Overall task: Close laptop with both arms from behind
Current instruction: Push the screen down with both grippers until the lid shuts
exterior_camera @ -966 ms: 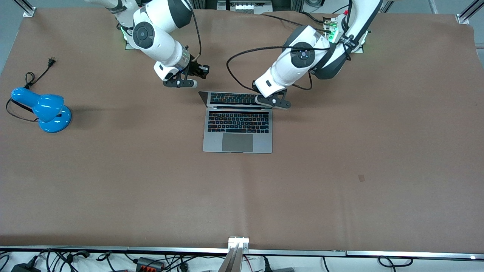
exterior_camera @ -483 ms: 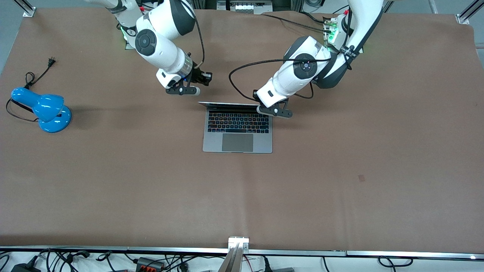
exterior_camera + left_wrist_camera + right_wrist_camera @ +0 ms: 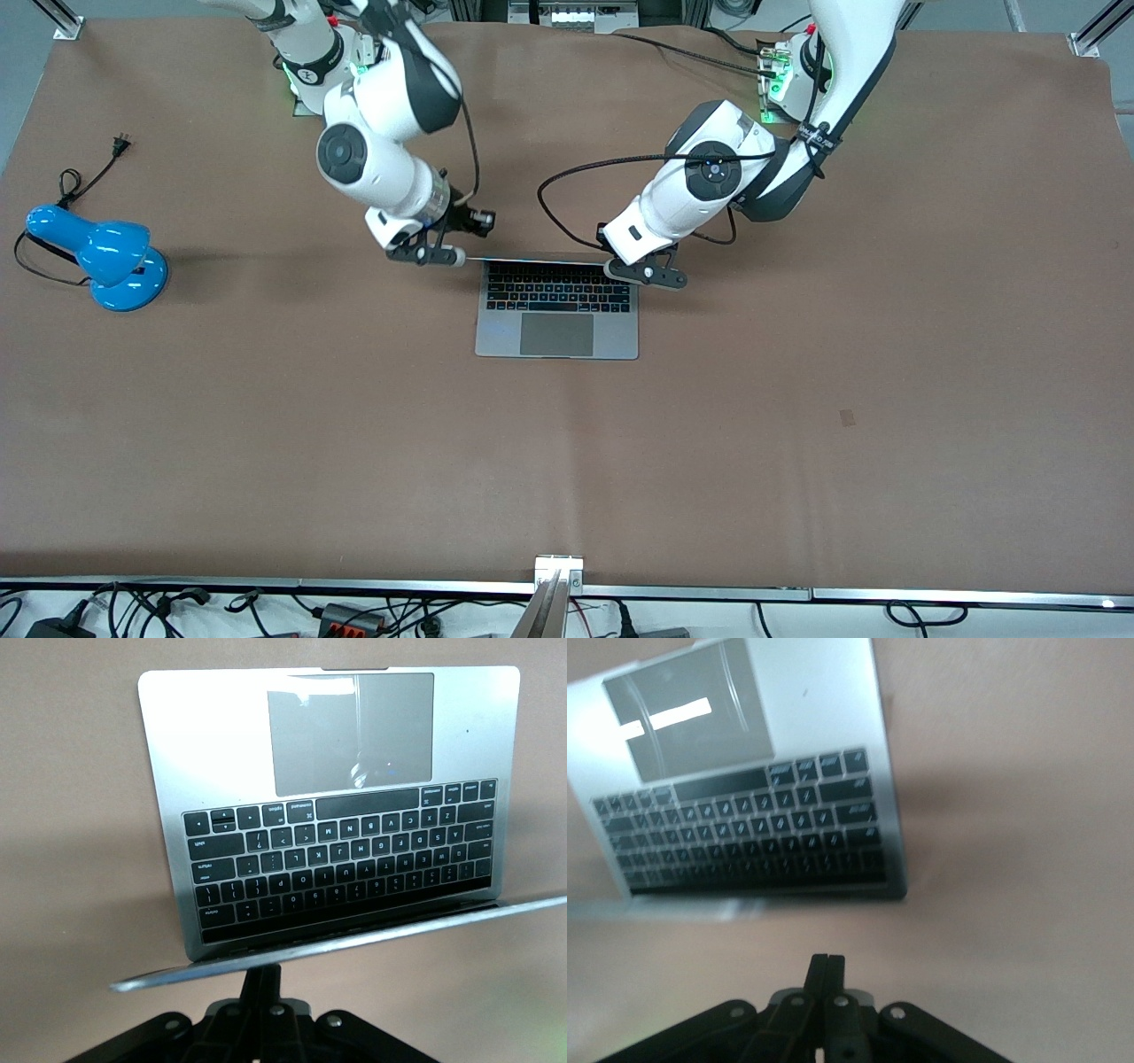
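With fingers pinched together and holding nothing, the left gripper [image 3: 645, 272] and right gripper [image 3: 427, 256] sit at the laptop's [image 3: 556, 321] upright lid, placed to push it shut.

Bright, even overhead light; glare on the trackpad [image 3: 351, 731]; right wrist view blurred.

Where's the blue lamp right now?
In the front view the blue lamp sits on the table near the edge at the right arm's end, well away from the laptop, with its black cord trailing toward the robots' bases.
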Motion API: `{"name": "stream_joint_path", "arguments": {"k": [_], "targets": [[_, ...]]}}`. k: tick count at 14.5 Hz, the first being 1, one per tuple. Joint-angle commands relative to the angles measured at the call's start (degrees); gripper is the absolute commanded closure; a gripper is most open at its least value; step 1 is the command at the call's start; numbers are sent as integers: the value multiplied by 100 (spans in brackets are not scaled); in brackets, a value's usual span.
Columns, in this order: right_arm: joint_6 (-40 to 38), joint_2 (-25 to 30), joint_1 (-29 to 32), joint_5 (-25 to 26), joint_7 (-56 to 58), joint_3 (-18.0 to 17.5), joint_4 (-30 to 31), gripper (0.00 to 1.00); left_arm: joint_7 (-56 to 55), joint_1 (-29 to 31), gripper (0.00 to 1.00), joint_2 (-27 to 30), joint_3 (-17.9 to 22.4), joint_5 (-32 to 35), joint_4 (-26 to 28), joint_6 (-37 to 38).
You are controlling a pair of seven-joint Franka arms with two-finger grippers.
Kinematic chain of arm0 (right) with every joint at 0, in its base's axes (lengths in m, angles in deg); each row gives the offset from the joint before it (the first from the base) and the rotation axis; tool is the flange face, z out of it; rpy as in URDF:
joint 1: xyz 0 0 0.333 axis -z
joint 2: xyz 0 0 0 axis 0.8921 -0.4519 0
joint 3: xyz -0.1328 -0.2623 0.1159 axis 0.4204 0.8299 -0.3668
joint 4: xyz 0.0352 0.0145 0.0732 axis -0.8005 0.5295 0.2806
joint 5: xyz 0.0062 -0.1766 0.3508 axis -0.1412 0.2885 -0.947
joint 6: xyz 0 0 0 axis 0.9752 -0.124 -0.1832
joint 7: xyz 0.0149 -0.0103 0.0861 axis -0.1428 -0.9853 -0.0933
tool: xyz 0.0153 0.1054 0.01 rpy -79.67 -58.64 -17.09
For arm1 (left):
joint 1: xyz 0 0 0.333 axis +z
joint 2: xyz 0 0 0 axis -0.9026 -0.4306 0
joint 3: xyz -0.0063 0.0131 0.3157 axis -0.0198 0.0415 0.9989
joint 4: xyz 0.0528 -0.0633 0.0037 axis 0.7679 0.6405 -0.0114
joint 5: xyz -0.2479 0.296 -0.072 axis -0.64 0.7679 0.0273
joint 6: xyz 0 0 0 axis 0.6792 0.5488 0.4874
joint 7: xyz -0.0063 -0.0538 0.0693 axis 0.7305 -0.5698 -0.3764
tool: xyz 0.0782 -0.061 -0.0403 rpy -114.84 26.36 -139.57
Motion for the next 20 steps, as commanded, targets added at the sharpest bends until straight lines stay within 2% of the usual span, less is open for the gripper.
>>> {"name": "stream_joint_path", "arguments": {"k": [1,4,12,20], "targets": [[-70,-319,75,6,75,-28,-364,100,-47,-16,99,-171,28,168,-204,-20],[-78,-652,93,6,67,-28,-636,100,-29,-16,99,-302,124,177,-353,-20],[-70,-1109,145,-3,49,-20,-1164,100,-47,-60,99,-988,326,441,-1012,-20],[-17,-1830,198,15,58,-11,-1726,100,-56,-78,99,-1384,449,555,-1382,-107]]}}
